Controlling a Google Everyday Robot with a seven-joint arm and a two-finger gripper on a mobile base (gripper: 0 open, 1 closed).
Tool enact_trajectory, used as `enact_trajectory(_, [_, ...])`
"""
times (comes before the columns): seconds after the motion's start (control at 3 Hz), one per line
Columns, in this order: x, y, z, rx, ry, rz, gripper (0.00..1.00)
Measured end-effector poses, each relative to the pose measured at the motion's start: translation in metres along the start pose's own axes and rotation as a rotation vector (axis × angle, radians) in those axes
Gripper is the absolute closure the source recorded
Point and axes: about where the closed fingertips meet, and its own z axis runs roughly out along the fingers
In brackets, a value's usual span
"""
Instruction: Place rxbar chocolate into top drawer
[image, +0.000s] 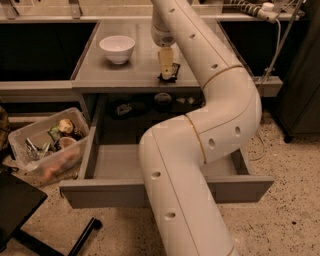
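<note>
White tubular arm (220, 100) has 2 gold seams, dark holes, tan gripper (166, 75) over countertop (125, 75).

Matt metal top drawer (150, 192); smooth tool (166, 75) at matt counter (125, 75); glossy bowl (117, 48)
</note>
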Motion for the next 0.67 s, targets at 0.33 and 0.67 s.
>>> enact_trajectory(0.33, [0.019, -0.005, -0.001, 0.0, 0.142, -0.058, 0.0])
enact_trajectory(0.67, [0.038, 0.018, 0.007, -0.097, 0.211, -0.074, 0.0])
